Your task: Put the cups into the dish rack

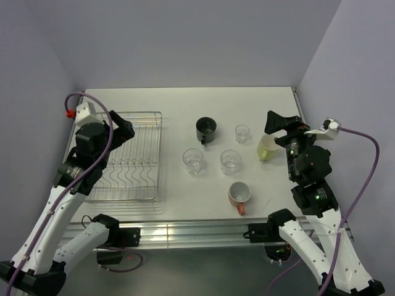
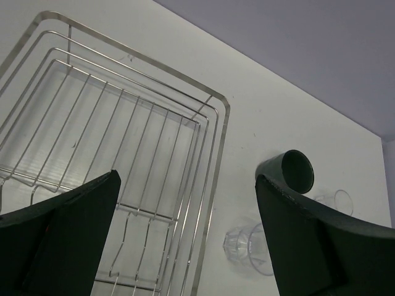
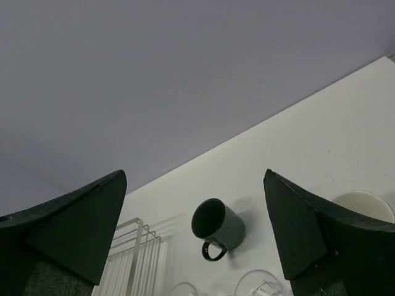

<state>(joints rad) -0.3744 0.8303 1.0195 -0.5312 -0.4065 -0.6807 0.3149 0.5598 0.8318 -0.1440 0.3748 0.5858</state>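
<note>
With the left end effector (image 1: 123,129) and right end effector (image 1: 275,123) both spread empty, a skewed right descent could topple the pale yellow-green cup (image 1: 266,148).

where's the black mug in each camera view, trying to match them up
Top external: the black mug stands near the centre, to the right of the dish rack.
Left wrist: the mug is at mid-right, past the rack's corner.
Right wrist: the mug is at bottom centre, its handle towards the camera.
Shared landmark: the dish rack, left of the mug in all three views.
</note>
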